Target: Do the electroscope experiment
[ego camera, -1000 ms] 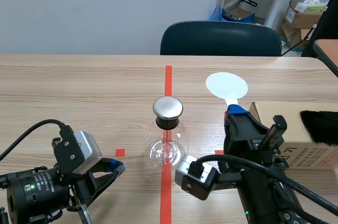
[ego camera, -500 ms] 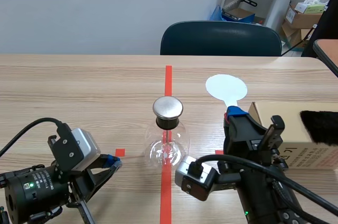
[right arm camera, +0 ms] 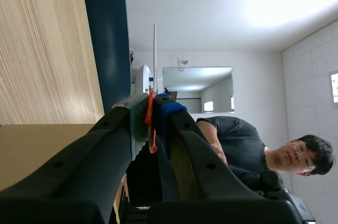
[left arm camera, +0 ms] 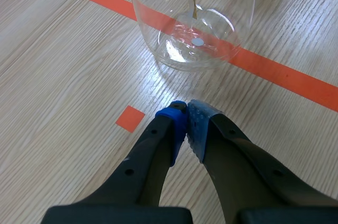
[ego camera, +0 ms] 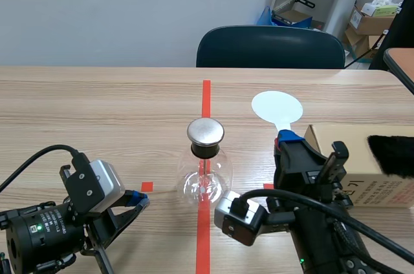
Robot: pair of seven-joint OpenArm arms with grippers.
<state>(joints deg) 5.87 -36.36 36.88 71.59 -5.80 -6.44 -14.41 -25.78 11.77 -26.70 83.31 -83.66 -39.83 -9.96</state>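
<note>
At table (ego camera: 97, 106) centre stands the glass electroscope flask (ego camera: 206, 177). Left end effector (ego camera: 140, 200), at its 8 o'clock, is closed on nothing. Right end effector (ego camera: 287, 136), at 2 o'clock, clamps a white paddle (ego camera: 277, 105) level.

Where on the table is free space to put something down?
Free: the bare table left of the flask, beyond the left gripper, to its far edge. Crowded: the right side, with the right gripper holding the white paddle beside the cardboard box.
</note>
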